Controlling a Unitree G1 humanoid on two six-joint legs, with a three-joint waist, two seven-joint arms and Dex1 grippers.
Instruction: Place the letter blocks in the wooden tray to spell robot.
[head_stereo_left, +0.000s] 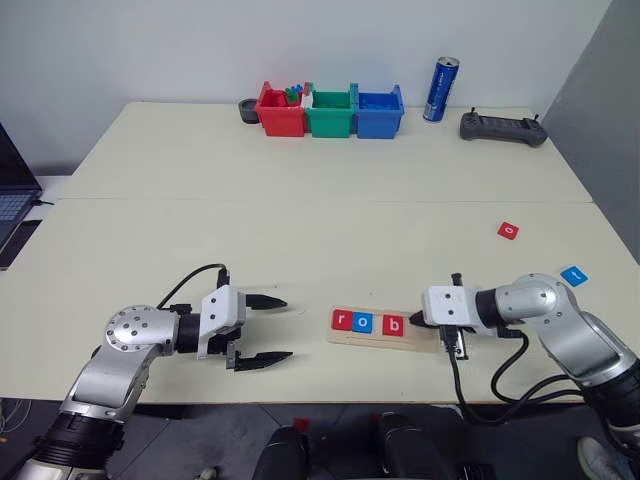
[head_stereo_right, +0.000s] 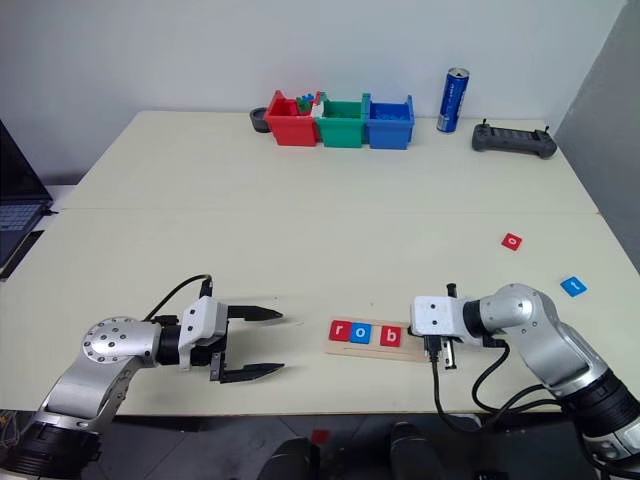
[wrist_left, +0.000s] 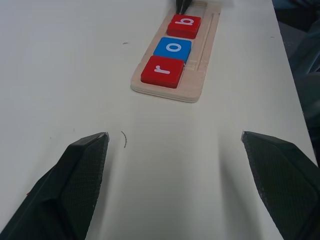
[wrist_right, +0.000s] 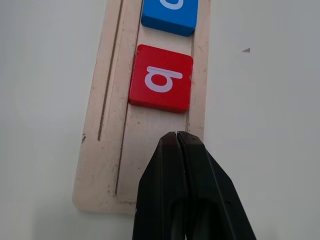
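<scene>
The wooden tray (head_stereo_left: 385, 333) is lying on the pale bench (head_stereo_left: 320, 220) near its front edge, and it is serving as the landmark here. Three letter blocks are sitting in the tray in a row: a red "r" block (head_stereo_left: 342, 320) at its left end, a blue "o" block (head_stereo_left: 363, 323) next to it, and a red "b" block (head_stereo_left: 394, 326) after that, with the right part of the tray bare.

The right gripper (wrist_right: 178, 142) is hanging over that bare right part, its fingers clenched together with nothing between them and the tip just beside the "b" block. The left gripper (head_stereo_left: 266, 329) is hovering to the left of the tray, well apart from it, with its fingers spread wide and holding nothing.

Two more letter blocks are lying loose on the bench to the right of the tray and farther back: a blue block (head_stereo_left: 573, 275), and a red block (head_stereo_left: 508, 230) beyond it.
</scene>
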